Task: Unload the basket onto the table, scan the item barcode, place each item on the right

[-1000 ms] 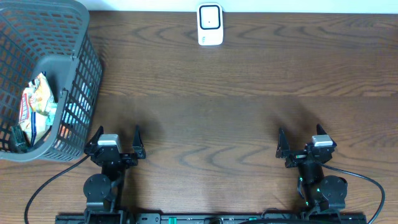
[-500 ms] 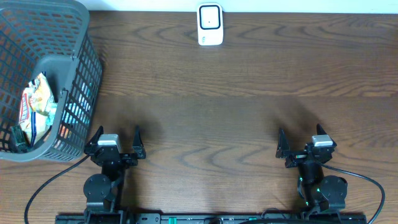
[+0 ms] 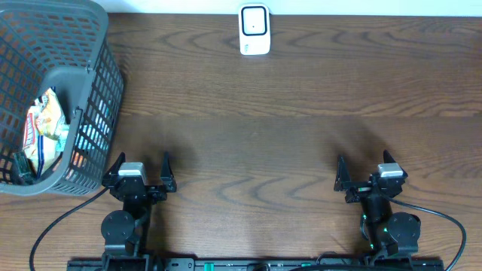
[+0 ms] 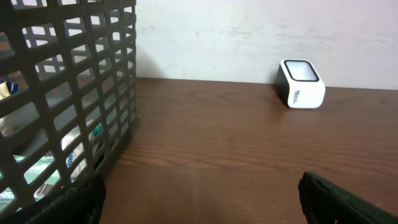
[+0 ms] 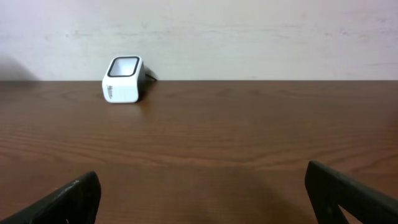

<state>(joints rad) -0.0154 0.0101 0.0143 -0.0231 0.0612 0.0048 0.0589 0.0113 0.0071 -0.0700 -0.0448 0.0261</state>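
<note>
The white barcode scanner (image 3: 254,30) stands at the far edge of the table, also visible as a scanner (image 4: 301,84) in the left wrist view and a scanner (image 5: 123,79) in the right wrist view. An item, a colourful snack packet (image 3: 44,128), lies inside the grey mesh basket (image 3: 94,71) at the left with other packets. My left gripper (image 3: 141,162) rests open near the front edge, just right of the basket. My right gripper (image 3: 364,168) is open at the front right. Neither holds anything.
The basket wall (image 4: 74,93) fills the left of the left wrist view, with packets showing through the mesh. A white wall runs behind the table's far edge. Bare brown wood lies between my grippers (image 4: 200,200) (image 5: 202,194) and the scanner.
</note>
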